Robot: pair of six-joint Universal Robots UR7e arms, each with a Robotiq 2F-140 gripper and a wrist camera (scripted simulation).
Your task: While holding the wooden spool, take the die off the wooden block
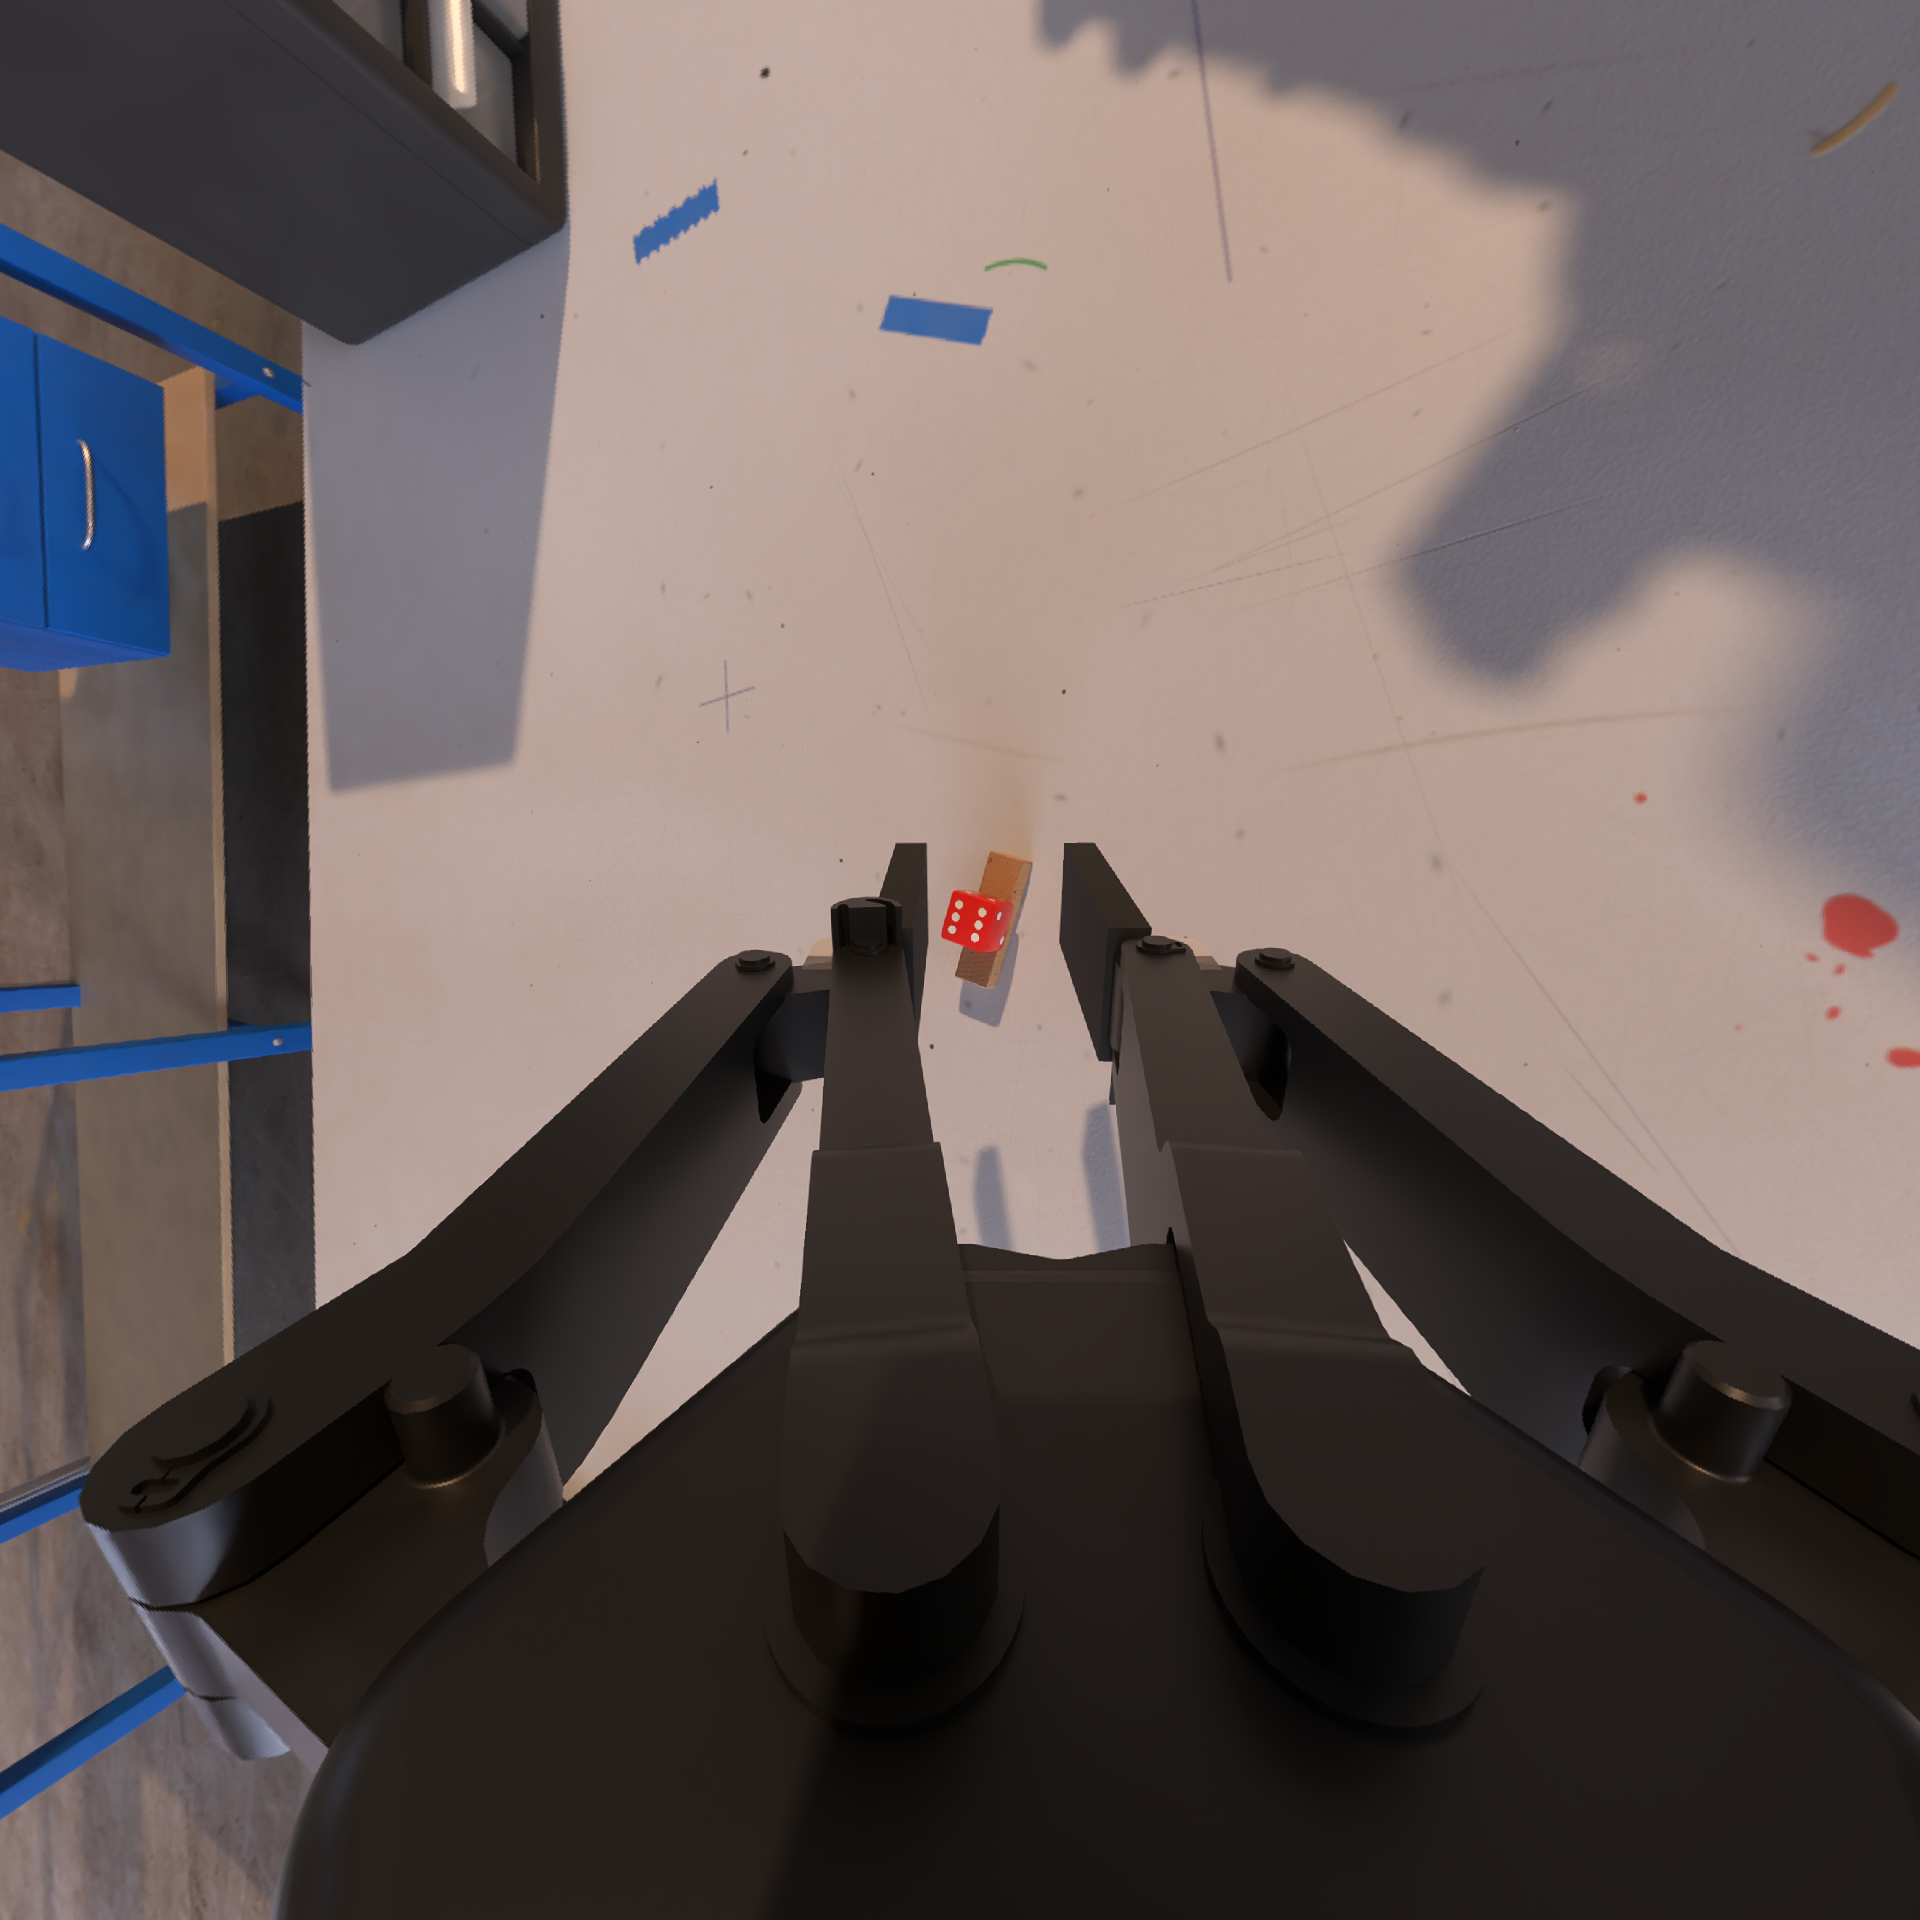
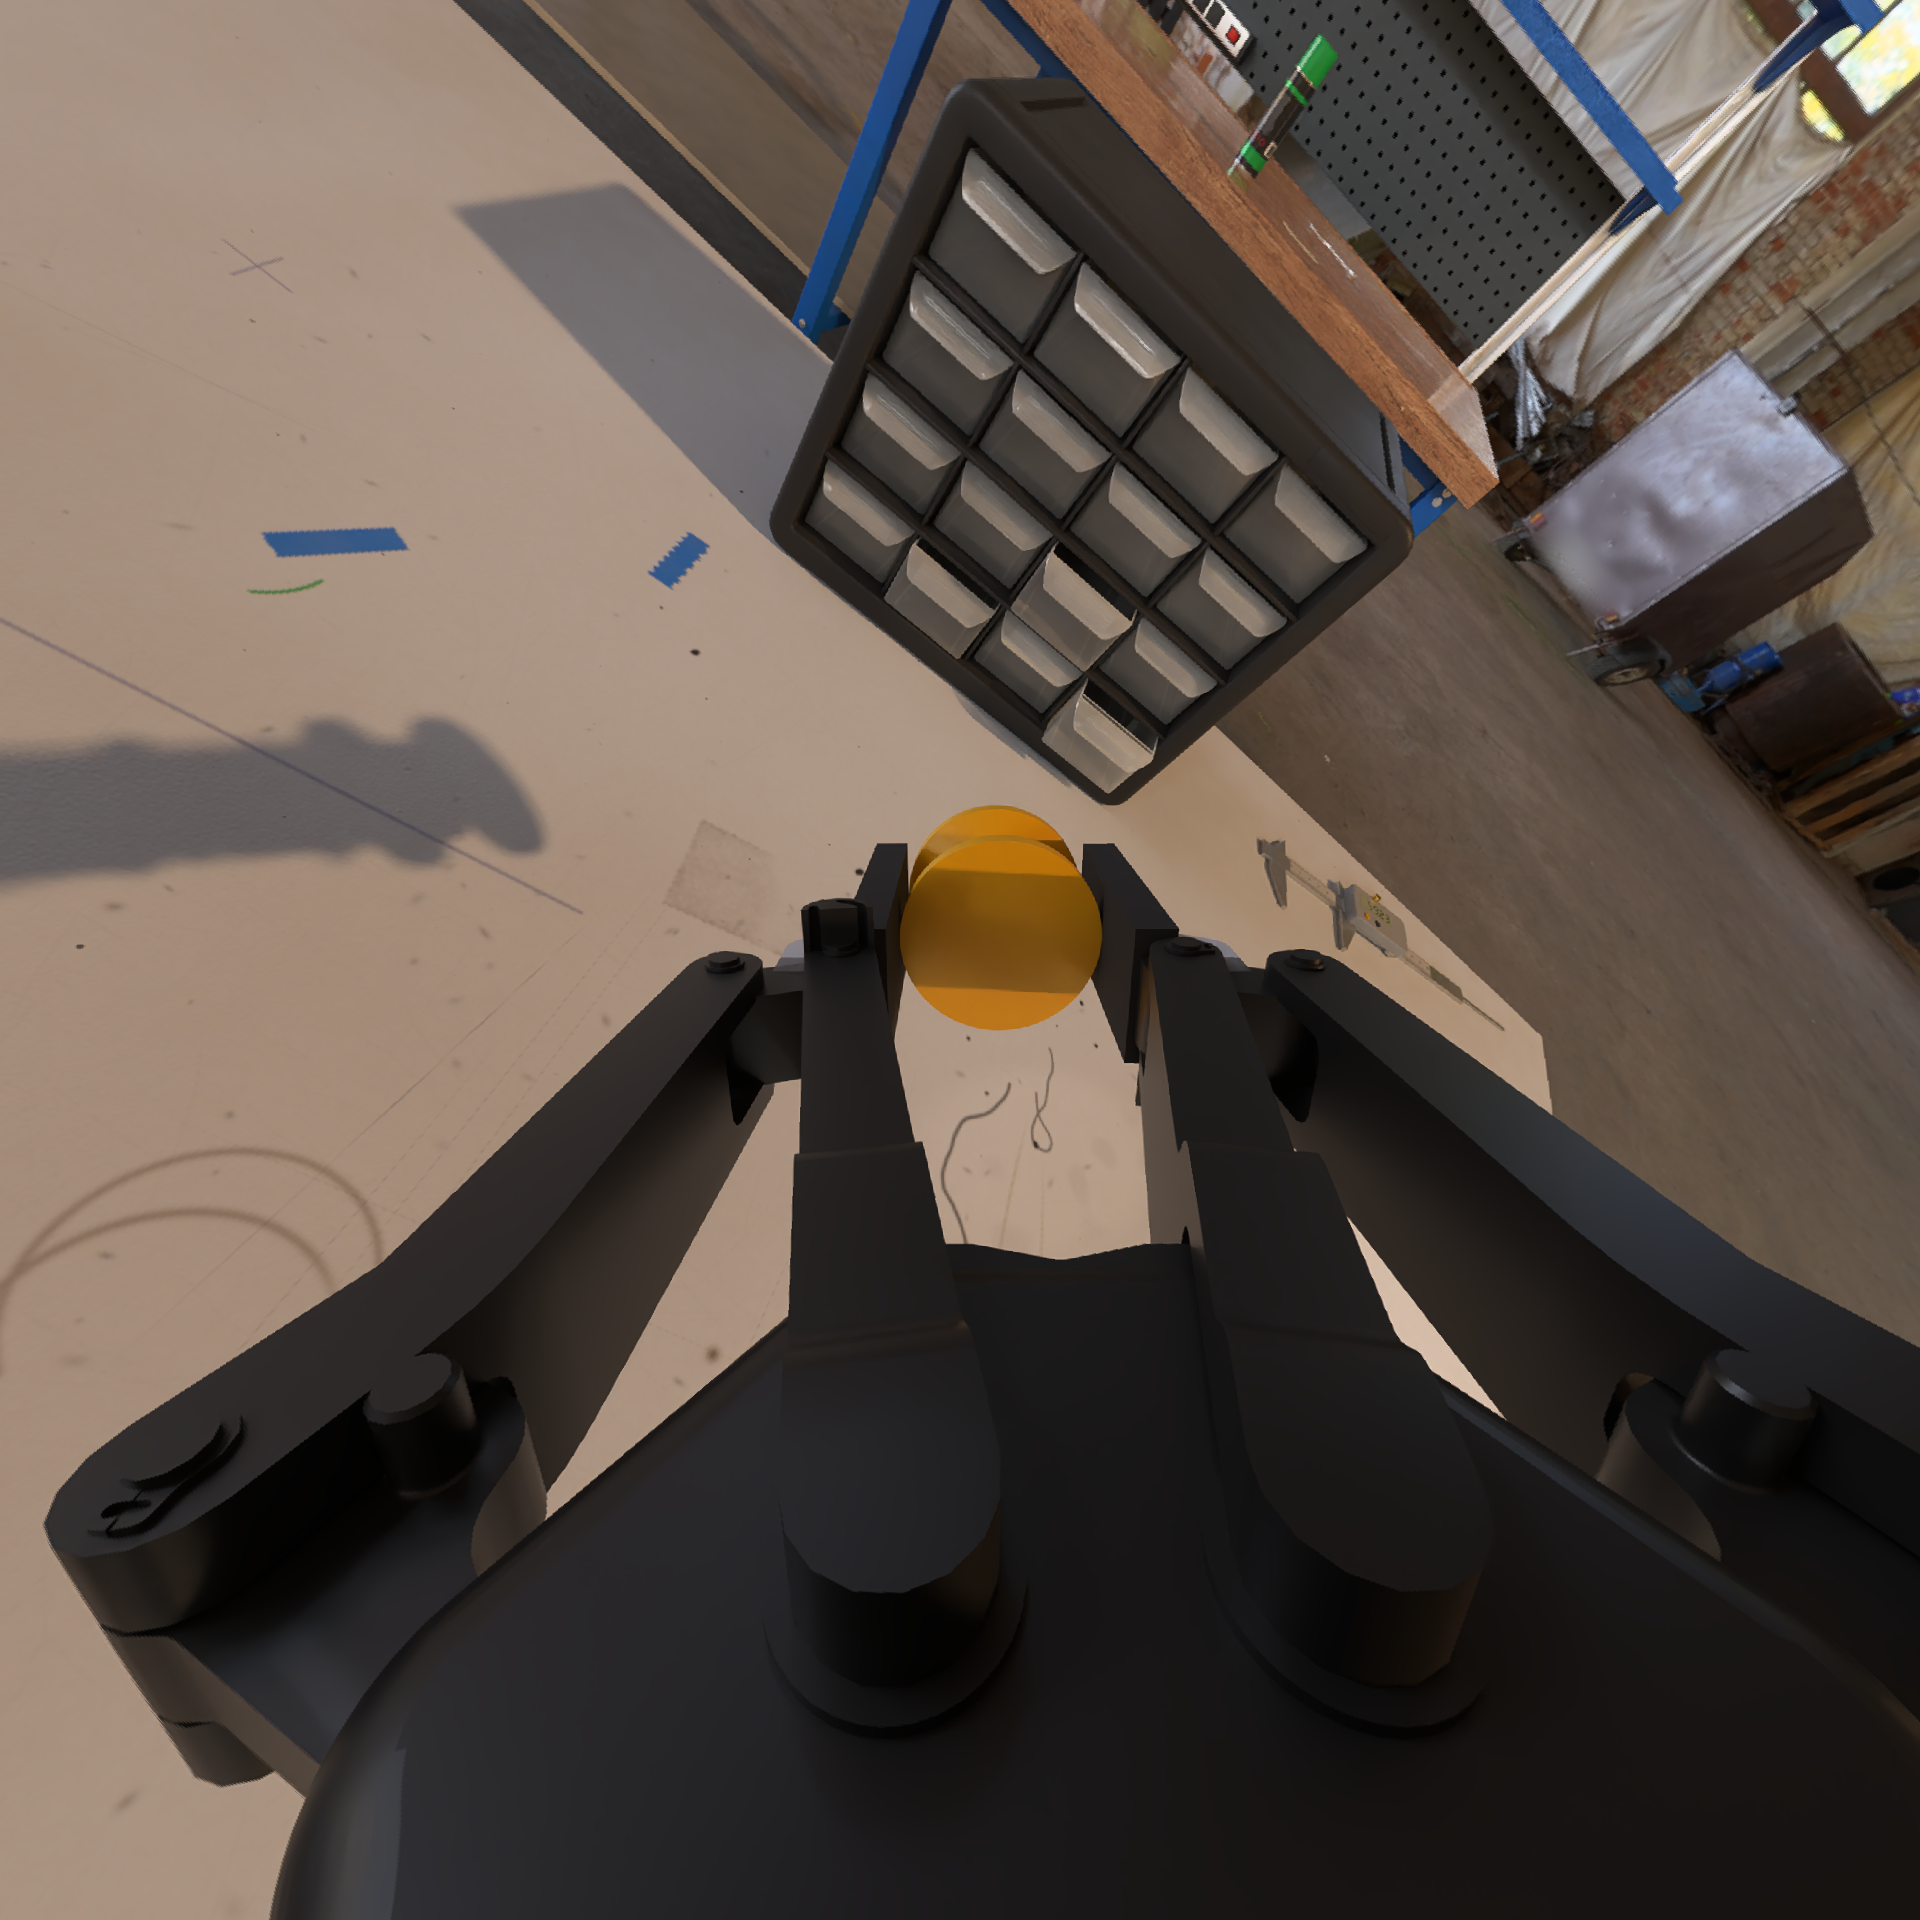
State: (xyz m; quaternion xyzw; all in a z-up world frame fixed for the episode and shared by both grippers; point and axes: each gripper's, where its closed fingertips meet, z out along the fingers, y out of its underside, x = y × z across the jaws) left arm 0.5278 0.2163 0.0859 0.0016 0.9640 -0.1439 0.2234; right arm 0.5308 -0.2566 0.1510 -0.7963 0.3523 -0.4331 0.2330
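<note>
My right gripper is clamped on the yellow-orange wooden spool, clear of the pale table. My left gripper stands apart above the small red die, seated on the tan wooden block between its fingers. Holding appears done; die removal remains.

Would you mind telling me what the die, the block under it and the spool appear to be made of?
Die: probably plastic, glossy red with white pips. Block: wood, matte tan with faint grain. Spool: called wooden, but its smooth, shiny orange-yellow face shows no grain, so perhaps varnished or painted.
</note>
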